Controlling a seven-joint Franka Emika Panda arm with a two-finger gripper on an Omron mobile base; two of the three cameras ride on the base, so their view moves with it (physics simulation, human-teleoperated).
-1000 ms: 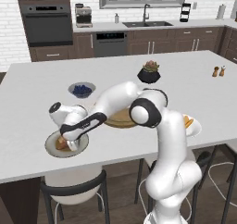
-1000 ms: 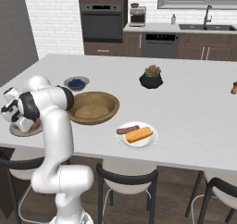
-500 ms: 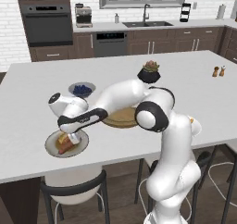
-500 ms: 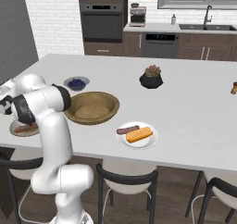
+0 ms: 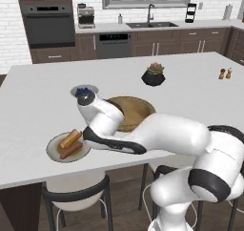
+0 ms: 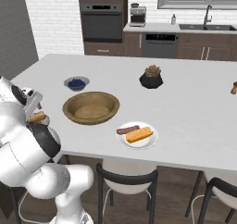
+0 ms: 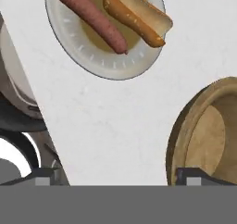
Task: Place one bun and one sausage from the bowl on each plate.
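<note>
The arm was a glossy white Franka Panda built of rounded, bulbous shells, each link swelling smoothly into the next. Dark charcoal bands marked the joints: a broad black ring sat at the lower elbow, and a slim dark wedge ran along the forearm's underside. A small grey-black cap topped the wrist. In the right base view, the white wrist carried a round black disc.
</note>
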